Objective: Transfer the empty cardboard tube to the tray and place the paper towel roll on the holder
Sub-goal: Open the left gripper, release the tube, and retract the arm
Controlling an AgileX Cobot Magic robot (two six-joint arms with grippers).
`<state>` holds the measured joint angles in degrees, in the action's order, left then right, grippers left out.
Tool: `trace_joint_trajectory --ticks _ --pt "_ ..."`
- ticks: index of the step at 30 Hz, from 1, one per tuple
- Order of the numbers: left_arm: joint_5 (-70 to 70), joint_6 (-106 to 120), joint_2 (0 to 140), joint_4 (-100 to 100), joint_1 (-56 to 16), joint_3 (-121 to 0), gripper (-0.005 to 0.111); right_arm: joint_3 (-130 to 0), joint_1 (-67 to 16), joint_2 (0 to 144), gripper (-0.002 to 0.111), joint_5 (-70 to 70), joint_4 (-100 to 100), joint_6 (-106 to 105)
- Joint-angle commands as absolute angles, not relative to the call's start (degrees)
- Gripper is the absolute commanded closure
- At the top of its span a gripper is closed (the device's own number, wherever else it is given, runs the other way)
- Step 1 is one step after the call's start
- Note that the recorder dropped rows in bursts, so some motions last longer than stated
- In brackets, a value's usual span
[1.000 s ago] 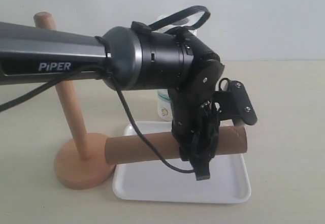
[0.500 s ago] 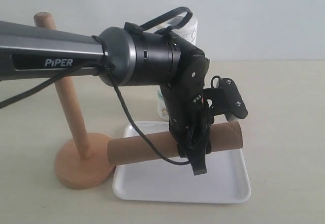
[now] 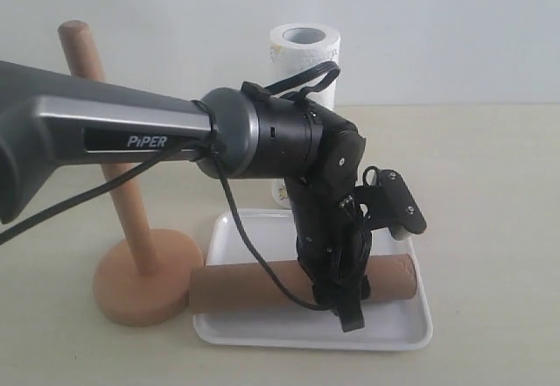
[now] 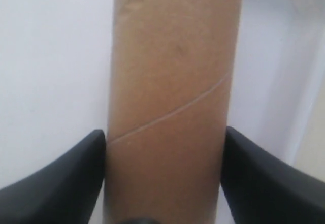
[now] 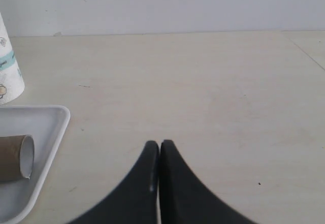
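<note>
Lying lengthwise in the tray (image 3: 306, 338) is the cardboard tube (image 3: 245, 285), one end at the rim nearest the holder (image 3: 131, 290). The left tool (image 4: 165, 132) straddles the tube, its fingers (image 4: 76, 173) opening at both sides. The right tool (image 5: 160, 148) is closed on nothing, over bare worktop (image 3: 490, 185) beside the tray. The paper towel roll (image 3: 304, 53) stands upright behind the tray.

Prob. robotics lab test bench: bare pale tabletop (image 3: 490, 167), blank white wall (image 3: 437, 27), arm marked PIPER (image 3: 131, 136), few staged household props, e.g. tray (image 3: 262, 329).
</note>
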<state>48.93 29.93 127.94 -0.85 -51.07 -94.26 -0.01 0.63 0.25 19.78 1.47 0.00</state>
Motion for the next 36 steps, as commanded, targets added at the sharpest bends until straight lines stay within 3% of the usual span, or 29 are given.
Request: trace_joint_trajectory --ticks 1,13,15,18,19,26,36 --pt "49.26 29.23 127.62 -1.50 -51.33 -94.67 0.044 0.00 0.49 0.00 0.109 19.10 1.17 0.00" --pt "58.14 27.97 124.03 -1.04 -51.33 -106.06 0.044 0.00 0.49 0.00 0.109 19.10 1.17 0.00" --pt "59.82 27.97 121.86 -1.04 -51.33 -107.36 0.050 0.00 0.49 0.00 0.109 19.10 1.17 0.00" --pt "66.37 27.97 118.86 -1.71 -51.33 -108.28 0.098 0.00 0.49 0.00 0.109 19.10 1.17 0.00" --pt "68.19 27.38 118.41 -2.05 -51.33 -108.28 0.102 0.00 0.49 0.00 0.109 19.10 1.17 0.00" --pt "69.96 24.62 113.23 -5.24 -51.33 -108.28 0.103 0.00 0.49 0.00 0.109 19.10 1.17 0.00" --pt "69.96 22.20 95.15 -2.81 -51.33 -107.11 0.103 0.00 0.49 0.00 0.109 19.10 1.17 0.00"
